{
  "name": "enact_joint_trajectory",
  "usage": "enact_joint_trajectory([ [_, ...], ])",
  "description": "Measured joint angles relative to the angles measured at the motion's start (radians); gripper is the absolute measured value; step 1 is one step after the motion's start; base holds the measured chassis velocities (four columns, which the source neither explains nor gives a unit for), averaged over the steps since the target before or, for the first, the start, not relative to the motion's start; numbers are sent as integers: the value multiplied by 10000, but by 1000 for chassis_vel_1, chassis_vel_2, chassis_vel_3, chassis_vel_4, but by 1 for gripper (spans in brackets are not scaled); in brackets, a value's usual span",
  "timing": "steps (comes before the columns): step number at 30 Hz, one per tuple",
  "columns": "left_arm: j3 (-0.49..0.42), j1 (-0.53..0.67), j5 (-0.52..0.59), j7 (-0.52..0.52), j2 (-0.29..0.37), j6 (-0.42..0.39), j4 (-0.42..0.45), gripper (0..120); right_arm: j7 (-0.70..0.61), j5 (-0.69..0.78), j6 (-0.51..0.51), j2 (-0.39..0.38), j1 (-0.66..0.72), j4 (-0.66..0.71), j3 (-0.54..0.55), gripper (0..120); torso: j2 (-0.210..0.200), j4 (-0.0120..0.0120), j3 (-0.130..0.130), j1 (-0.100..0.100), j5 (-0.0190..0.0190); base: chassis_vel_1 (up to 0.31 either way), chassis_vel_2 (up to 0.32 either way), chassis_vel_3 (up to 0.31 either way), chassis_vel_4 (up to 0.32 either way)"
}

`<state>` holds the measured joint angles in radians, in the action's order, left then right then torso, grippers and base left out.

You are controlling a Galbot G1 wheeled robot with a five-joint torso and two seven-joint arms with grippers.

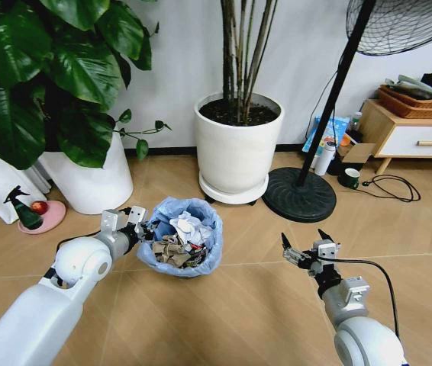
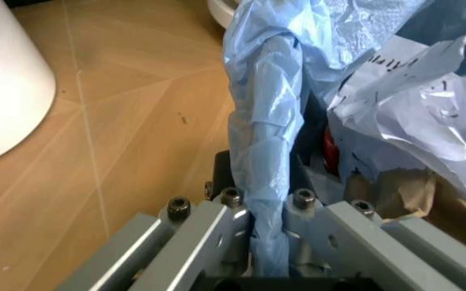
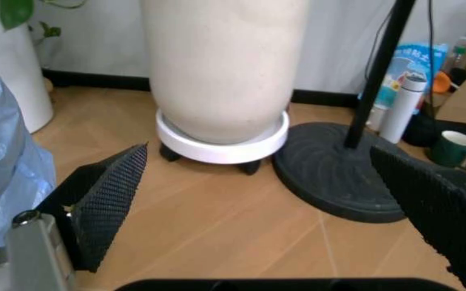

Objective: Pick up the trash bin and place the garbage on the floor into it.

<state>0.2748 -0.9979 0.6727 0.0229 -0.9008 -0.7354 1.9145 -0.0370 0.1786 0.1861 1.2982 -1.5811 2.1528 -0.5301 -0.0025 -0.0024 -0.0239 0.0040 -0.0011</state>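
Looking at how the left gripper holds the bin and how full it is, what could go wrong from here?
1. The left gripper is clamped on the bin at the rim, with the thin blue liner between its fingers. The liner might tear or slip.
2. The garbage is heaped up to the rim, so pieces may fall out if the bin tilts.
3. The right gripper is open and empty, so it gives no support.

Even, soft indoor light, faint shadows on the wooden floor point(image 1: 224, 305), head view bowed at edges, left wrist view's close foreground blurred
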Motion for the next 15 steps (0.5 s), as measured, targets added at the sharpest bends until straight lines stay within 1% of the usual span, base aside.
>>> enact_joint_trajectory([
  [6, 10, -23, -6, 5, 5, 0, 28, 0, 0, -4, -2, -14, 24, -16, 23, 100, 0, 3, -1, 1, 4, 162, 153, -141, -148],
  [15, 17, -8, -3, 11, 14, 0, 45, 0, 0, -3, -4, -20, 15, -17, 17, 100, 0, 0, 0, 0, 2, 155, 159, -165, -168],
])
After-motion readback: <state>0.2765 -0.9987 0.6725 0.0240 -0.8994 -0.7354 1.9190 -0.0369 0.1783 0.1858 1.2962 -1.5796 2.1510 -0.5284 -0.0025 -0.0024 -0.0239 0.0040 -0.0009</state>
